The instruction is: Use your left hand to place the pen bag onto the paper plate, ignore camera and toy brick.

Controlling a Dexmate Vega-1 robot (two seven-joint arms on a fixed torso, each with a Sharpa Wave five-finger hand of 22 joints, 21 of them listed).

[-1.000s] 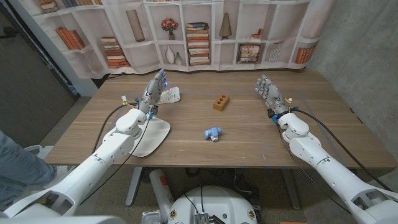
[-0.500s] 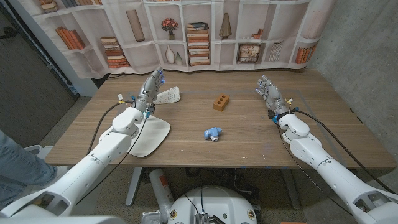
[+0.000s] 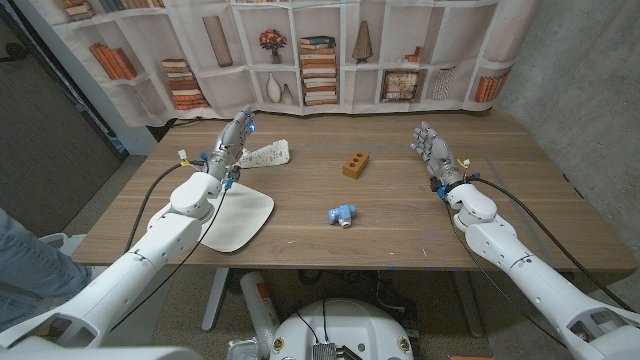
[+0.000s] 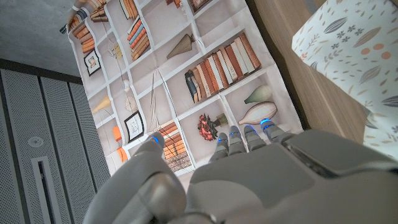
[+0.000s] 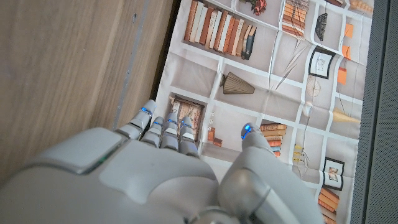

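Left hand (image 3: 232, 142): raised just left of the pen bag (image 3: 266, 155), fingers (image 4: 247, 138) stretched out together, holding nothing; whether it touches the bag I cannot tell.
Pen bag: pale, patterned, lying on the table (image 3: 400, 215) past the plate's far edge, not on it.
Plate (image 3: 240, 220): white, near the front edge, under the left forearm.
Brick (image 3: 354, 164): right of the bag, well apart.
Camera (image 3: 342, 214): small blue thing, right of the plate.
Right hand (image 3: 432, 150): far right of the brick, fingers apart, empty.
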